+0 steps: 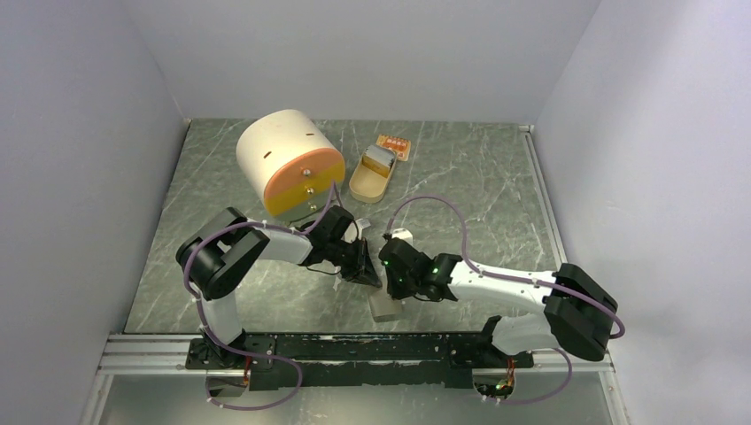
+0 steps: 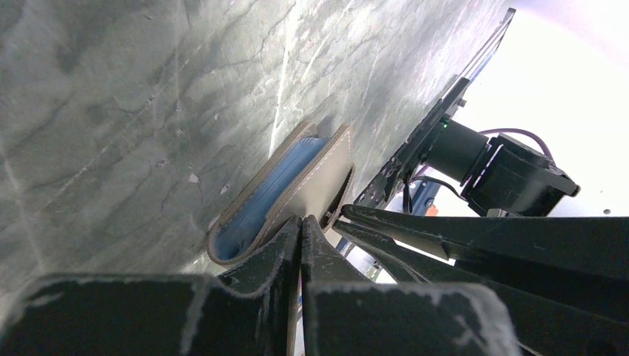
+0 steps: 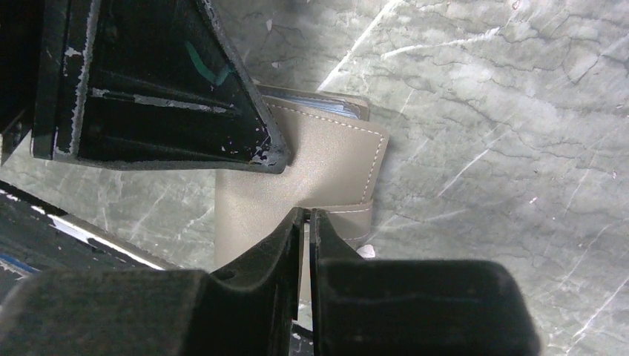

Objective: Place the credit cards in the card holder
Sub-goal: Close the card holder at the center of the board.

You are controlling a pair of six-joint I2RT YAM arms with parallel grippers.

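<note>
The taupe stitched card holder (image 3: 326, 159) lies folded on the marble-patterned table (image 1: 478, 204), low in the centre of the top view, just under both wrists. The right gripper (image 3: 308, 213) is pinched almost fully together on what looks like the thin strap across the holder's cover. The left gripper (image 2: 300, 220) is closed on nothing, its joined tips touching the cover's flat face.

The likeliest failure is the strap slipping free. It is thin and held only at the fingertips, so a pull would probably let the cover snap back. The left tips press at a slant on a smooth top, so they may push the holder sideways instead of pinning it. The two grippers also sit very close together in the centre of the frame, and a small turn of either could knock the other.

The gold-orange credit card (image 1: 394, 146) lies well apart at upper centre, just behind the tan oval tin (image 1: 370, 180). Something blue shows inside the holder in the left wrist view; I cannot tell whether it is lining or a card.
</note>
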